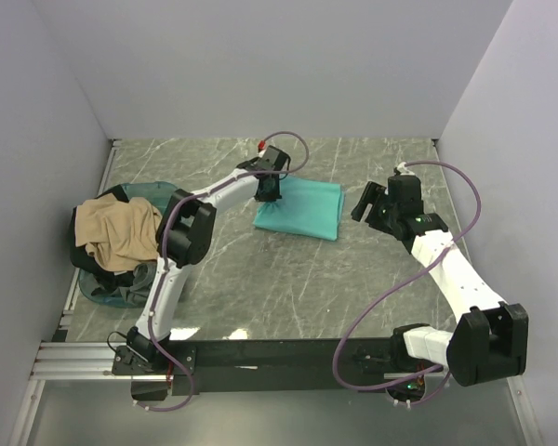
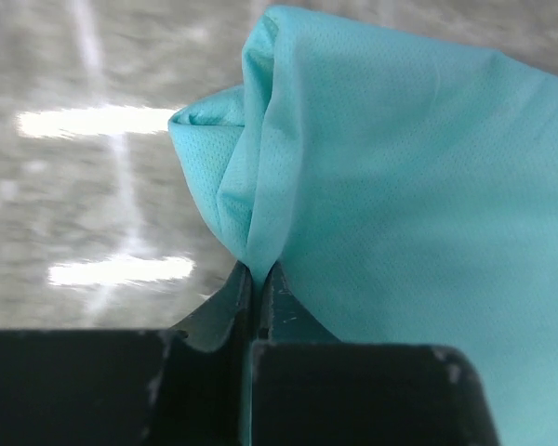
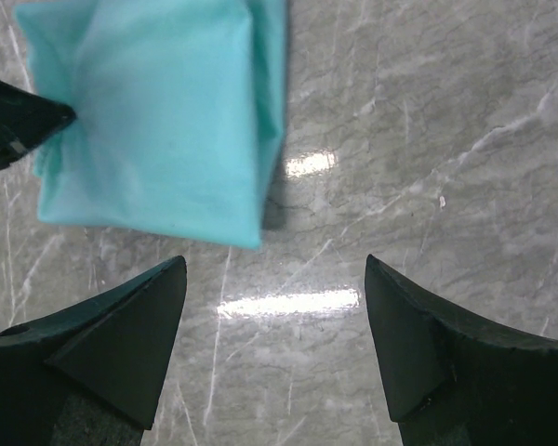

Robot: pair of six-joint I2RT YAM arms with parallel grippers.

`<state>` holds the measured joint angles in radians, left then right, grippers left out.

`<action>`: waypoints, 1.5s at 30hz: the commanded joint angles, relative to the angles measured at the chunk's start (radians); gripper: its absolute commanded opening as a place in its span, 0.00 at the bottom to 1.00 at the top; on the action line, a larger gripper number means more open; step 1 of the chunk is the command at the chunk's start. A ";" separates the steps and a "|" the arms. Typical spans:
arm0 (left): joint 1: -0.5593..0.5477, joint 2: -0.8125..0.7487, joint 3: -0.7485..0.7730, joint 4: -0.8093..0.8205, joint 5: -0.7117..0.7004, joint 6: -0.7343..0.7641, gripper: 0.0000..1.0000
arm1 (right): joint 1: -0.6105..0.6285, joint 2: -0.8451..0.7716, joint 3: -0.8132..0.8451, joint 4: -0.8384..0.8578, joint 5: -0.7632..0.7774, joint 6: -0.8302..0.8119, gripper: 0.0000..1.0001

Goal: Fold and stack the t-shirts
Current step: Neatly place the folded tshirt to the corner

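Observation:
A teal t-shirt [image 1: 302,208] lies folded into a rectangle at the middle of the table. My left gripper [image 1: 268,194] is at its left edge, shut on a pinch of teal cloth [image 2: 251,232]. My right gripper [image 1: 365,206] is open and empty, just right of the shirt, above bare table. The right wrist view shows the folded shirt [image 3: 158,121] ahead and to the left of its fingers [image 3: 130,325], with the left gripper's tip touching the shirt's left edge. A tan t-shirt [image 1: 119,230] lies crumpled on a dark shirt [image 1: 82,253] in the tub at the left.
A translucent bluish tub [image 1: 158,191] holding the other shirts stands at the left table edge. White walls close in the back and both sides. A small red thing [image 1: 261,144] is fixed to the left gripper's wrist. Purple cables loop off both arms.

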<state>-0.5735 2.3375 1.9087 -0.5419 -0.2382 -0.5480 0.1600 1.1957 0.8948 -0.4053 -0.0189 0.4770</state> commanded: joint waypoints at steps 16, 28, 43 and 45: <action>0.425 0.051 0.231 -0.110 -0.024 0.364 0.01 | -0.033 0.074 0.018 0.026 0.014 -0.021 0.84; 0.570 0.138 0.368 -0.066 -0.003 0.536 0.01 | -0.037 0.150 0.058 0.011 0.017 -0.021 0.84; 0.758 0.125 0.305 0.075 -0.009 0.700 0.01 | -0.037 0.153 0.081 -0.020 0.068 -0.018 0.84; 0.787 0.112 0.283 0.100 -0.010 0.714 0.01 | -0.037 0.150 0.084 -0.021 0.073 -0.017 0.84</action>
<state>0.1757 2.4920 2.2162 -0.5121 -0.2508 0.1146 0.1318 1.3510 0.9333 -0.4259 0.0242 0.4702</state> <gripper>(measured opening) 0.034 0.834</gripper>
